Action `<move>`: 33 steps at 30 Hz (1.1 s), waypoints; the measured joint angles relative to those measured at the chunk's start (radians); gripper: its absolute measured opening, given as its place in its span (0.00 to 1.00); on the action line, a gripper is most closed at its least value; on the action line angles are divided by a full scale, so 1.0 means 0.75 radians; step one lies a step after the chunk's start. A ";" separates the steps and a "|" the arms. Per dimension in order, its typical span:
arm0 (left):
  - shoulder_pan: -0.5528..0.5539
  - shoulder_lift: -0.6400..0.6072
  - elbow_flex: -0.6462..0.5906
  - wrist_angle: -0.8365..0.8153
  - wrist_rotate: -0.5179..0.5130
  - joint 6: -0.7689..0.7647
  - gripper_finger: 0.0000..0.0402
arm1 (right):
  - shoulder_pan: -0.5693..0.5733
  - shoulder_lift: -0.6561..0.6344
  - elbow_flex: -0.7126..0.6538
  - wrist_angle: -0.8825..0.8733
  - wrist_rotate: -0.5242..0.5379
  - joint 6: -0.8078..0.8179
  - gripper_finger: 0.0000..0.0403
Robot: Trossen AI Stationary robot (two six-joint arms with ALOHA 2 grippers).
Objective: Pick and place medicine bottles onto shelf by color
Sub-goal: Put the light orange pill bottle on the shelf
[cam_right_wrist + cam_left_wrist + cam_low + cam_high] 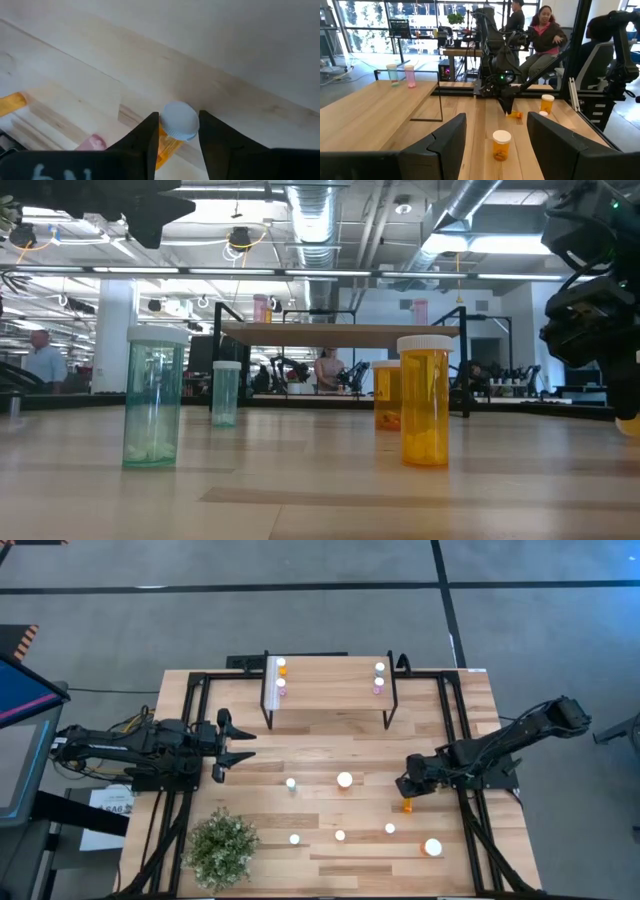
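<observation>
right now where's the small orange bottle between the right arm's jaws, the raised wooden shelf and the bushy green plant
small orange white-capped bottle [180,121], right wrist view, on its cap
raised light-wood shelf [330,680], high view, top
bushy green potted plant [221,848], high view, foliage middle

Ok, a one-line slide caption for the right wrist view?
Right pincer straddles the white cap of a tipped orange bottle on the wooden table, fingers either side.

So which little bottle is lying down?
The orange bottle between the right gripper's fingers. It lies tipped on its side on the table; the other bottles stand upright.
</observation>
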 joint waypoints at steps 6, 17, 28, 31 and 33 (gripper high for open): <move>0.000 0.000 0.000 0.000 0.000 0.000 0.50 | -0.034 0.000 0.000 0.067 0.001 -0.047 0.33; 0.000 0.000 0.000 0.002 0.001 0.000 0.50 | -0.134 0.000 0.112 0.097 0.029 -0.378 0.33; 0.000 0.000 0.000 0.010 0.001 0.000 0.50 | -0.276 0.000 0.429 0.097 0.333 -1.040 0.33; 0.000 0.000 0.000 0.010 0.001 0.000 0.50 | -0.332 0.000 0.525 0.100 0.461 -1.235 0.33; 0.000 0.000 0.000 0.012 0.001 0.000 0.50 | -0.374 0.000 0.591 0.103 0.558 -1.353 0.33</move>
